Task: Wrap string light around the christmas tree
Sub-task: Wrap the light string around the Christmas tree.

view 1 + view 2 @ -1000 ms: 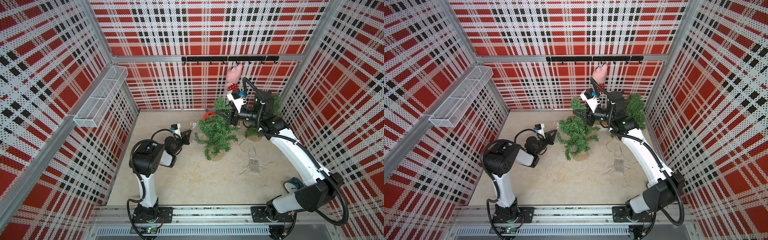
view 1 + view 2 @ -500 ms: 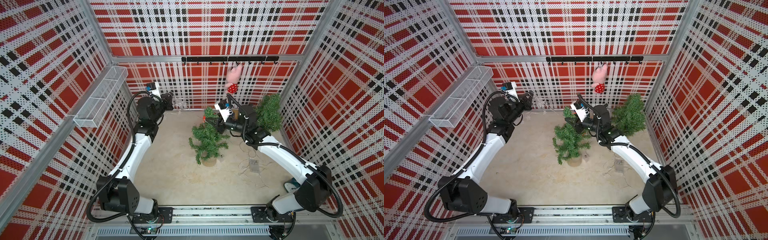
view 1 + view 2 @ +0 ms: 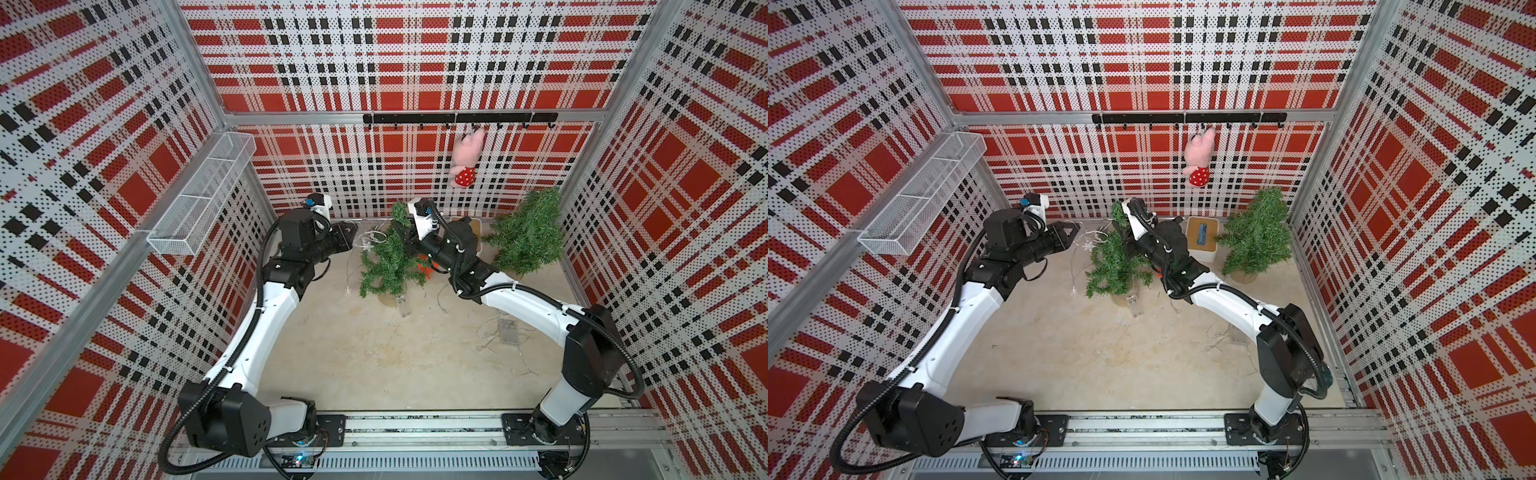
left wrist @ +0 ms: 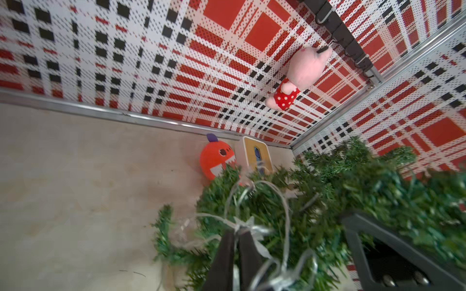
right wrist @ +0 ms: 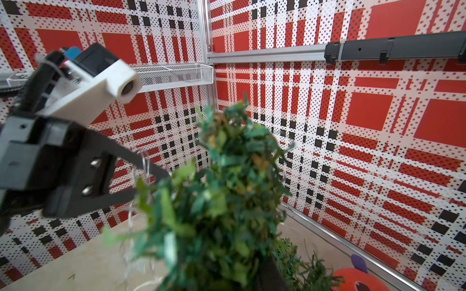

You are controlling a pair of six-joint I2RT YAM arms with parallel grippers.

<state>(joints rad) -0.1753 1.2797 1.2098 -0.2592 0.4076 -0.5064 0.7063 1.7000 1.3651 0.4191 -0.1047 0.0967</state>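
A small green christmas tree stands tilted at the back middle of the floor. My right gripper reaches in from the right and is shut on its upper part; foliage hides the fingertips in the right wrist view. The string light, a thin clear wire with a star, hangs in loops against the tree's left side. My left gripper is just left of the tree, shut on the wire beside the star. More wire trails to a clear battery box.
A second green tree stands in the back right corner. Between the trees are a white tissue box and an orange plush. A pink plush hangs from the black hook rail. A wire basket is mounted on the left wall.
The left arm has risen beside the tree and brought the string light to the tree's left side. The right gripper has shifted left with the tree top.
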